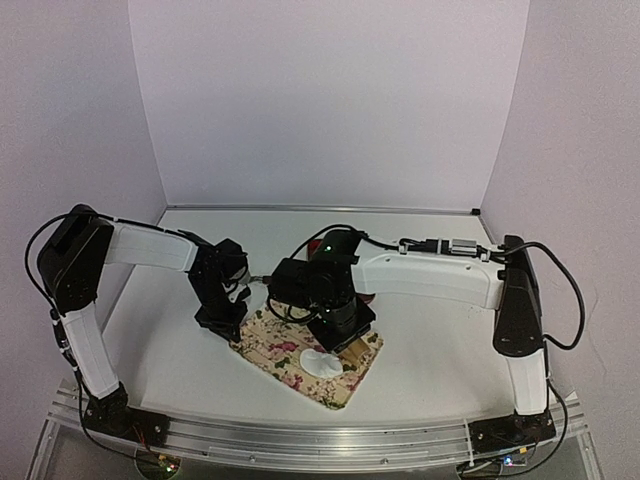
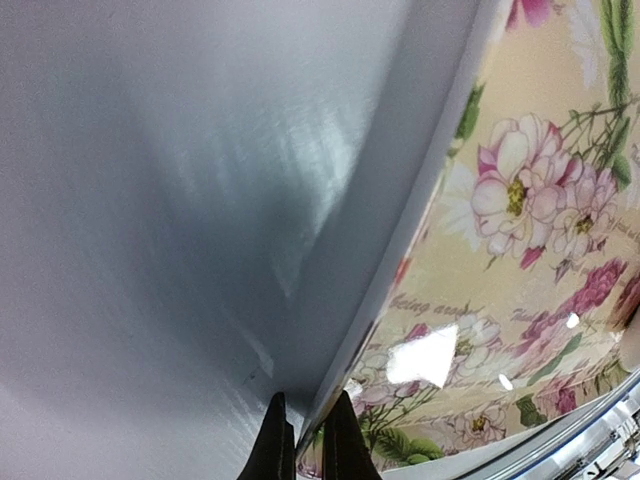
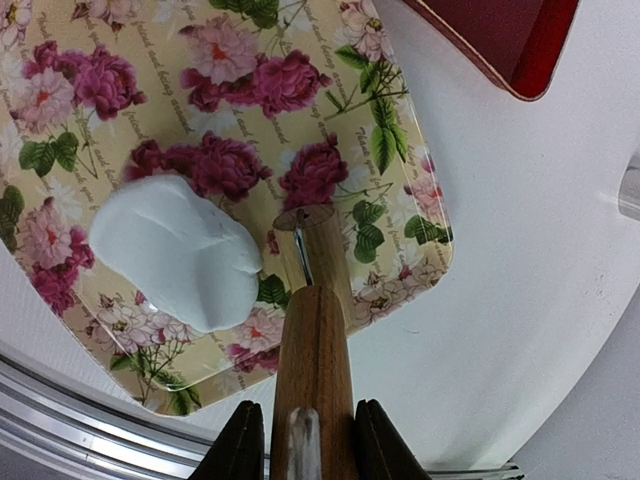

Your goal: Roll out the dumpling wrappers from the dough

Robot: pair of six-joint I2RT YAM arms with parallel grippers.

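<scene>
Rolling pin (image 3: pixel 315 340), clamped in right gripper (image 3: pixel 305 440) jaws, waits at two o'clock of unrolled dough (image 3: pixel 175 250); left gripper (image 2: pixel 308 450) jaws pinch floral tray (image 2: pixel 520 300).

Watching the top camera, I am not seeing the far right part of the flowered tray (image 1: pixel 262 340), because the right arm (image 1: pixel 430 277) is covering it. That arm is also hiding the right tool (image 3: pixel 310 425) and nearly all of the rolling pin (image 3: pixel 315 330). On the right wrist camera the red tray (image 3: pixel 480 30) is running off the top edge. A clear object (image 3: pixel 630 185) is poking in at the right edge, too cropped for me to name. The pin's near end is dropping out at the bottom. On the left wrist camera the left tool (image 2: pixel 308 400) is showing only its fingertips, and the counter (image 2: pixel 150 200) is blurring into grey
</scene>
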